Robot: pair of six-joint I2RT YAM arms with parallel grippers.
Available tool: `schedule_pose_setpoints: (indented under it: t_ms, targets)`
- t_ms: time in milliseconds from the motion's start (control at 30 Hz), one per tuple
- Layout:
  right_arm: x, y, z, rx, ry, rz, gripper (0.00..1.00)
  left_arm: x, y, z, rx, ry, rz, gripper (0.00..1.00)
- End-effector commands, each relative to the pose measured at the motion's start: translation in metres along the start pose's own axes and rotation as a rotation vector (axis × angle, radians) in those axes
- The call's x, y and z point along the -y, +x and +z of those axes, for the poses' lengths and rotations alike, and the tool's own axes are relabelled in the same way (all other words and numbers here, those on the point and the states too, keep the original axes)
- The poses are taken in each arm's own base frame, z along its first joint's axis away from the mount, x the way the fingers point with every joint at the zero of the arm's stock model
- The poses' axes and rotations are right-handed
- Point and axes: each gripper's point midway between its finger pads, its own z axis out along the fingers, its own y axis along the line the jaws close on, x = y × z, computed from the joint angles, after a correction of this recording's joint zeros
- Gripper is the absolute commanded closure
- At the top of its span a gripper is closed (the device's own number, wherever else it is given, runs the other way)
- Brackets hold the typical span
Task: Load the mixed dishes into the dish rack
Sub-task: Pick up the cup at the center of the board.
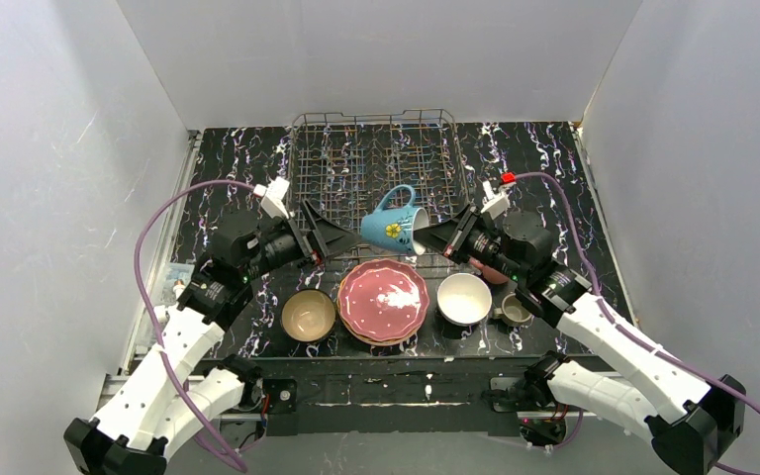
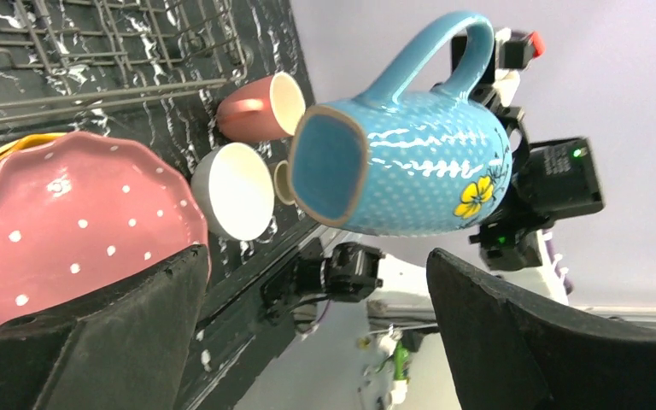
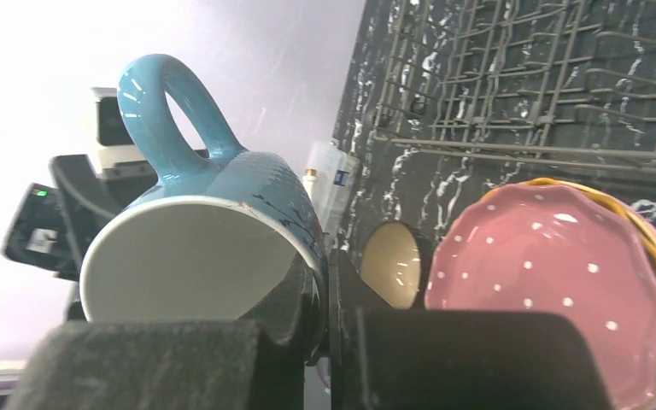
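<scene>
**Q:** What carries the load?

**A:** A flat surface (image 1: 544, 168), black with irregular white veining.

**Q:** What encloses it?

**A:** Three plain white panels stand upright: a left wall (image 1: 59, 148), a back wall (image 1: 376, 49) and a right wall (image 1: 703, 148). They meet at the two far corners.

**Q:** Any loose items?

**A:** One small clear packet (image 1: 176, 279) lies at the left edge of the surface, just beside a light metal rail (image 1: 183, 173) that runs along that edge. The right wrist view shows a white label with a blue mark on the packet (image 3: 329, 175). The print is too small to read.

**Q:** And the near edge?

**A:** A dark bar (image 1: 386, 381) spans it, flecked with white.
</scene>
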Motion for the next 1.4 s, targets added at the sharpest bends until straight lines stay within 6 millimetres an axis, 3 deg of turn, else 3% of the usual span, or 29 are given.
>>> schedule_pose_setpoints:
  t_ms: [0, 567, 1367]
  targets:
    - [-0.068, -0.032, -0.011, 0.117, -0.267, 0.050, 0.99, 0.033, -0.014, -0.006, 0.062, 0.172, -0.062, 0.02]
    - [-0.101, -0.049, -0.012, 0.180, -0.452, 0.172, 0.99, 0.056, -0.033, -0.009, 0.147, 0.293, -0.122, 0.02]
    - [-0.131, -0.014, 0.016, 0.058, -0.568, 0.217, 0.99, 0.079, -0.042, -0.011, 0.165, 0.422, -0.135, 0.02]
